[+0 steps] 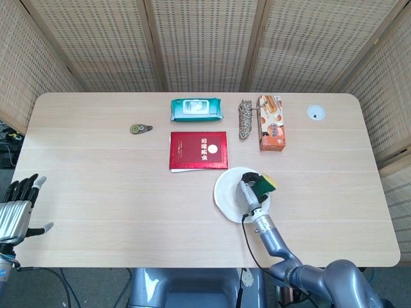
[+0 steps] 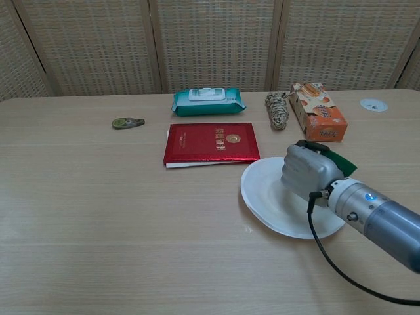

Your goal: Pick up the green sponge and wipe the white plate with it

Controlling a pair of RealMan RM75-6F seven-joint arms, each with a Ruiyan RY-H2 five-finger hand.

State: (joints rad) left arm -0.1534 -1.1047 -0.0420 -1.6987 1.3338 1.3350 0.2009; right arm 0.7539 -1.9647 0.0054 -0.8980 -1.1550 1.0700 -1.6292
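The right hand (image 2: 307, 172) is clenched around the green sponge with a yellow layer (image 1: 264, 184), pressing it over the far right part of the round white plate (image 2: 266, 197). The sponge pokes out past the hand's far side, near the plate's rim; in the chest view only a green corner (image 2: 341, 163) shows behind the knuckles. The plate lies on the light wooden table (image 1: 96, 167), just in front of the red booklet with a gold emblem (image 1: 198, 150). The left hand (image 1: 15, 212) hangs off the table's near left edge, released, fingers apart, holding nothing.
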